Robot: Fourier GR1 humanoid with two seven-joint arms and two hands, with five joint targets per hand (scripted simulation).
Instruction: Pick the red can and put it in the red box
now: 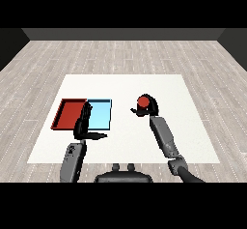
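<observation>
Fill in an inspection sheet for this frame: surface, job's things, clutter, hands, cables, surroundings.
Surface: white table, trays at its left, can at its right.
Job's things: red can upright, outside both trays; red tray beside the light blue tray.
Clutter: nothing seen.
Hands: right hand curled round the red can; left hand open, fingers straight, over the seam between the trays, holding nothing.
Cables: nothing seen.
Surroundings: grey wood-plank floor, dark wall behind.
</observation>
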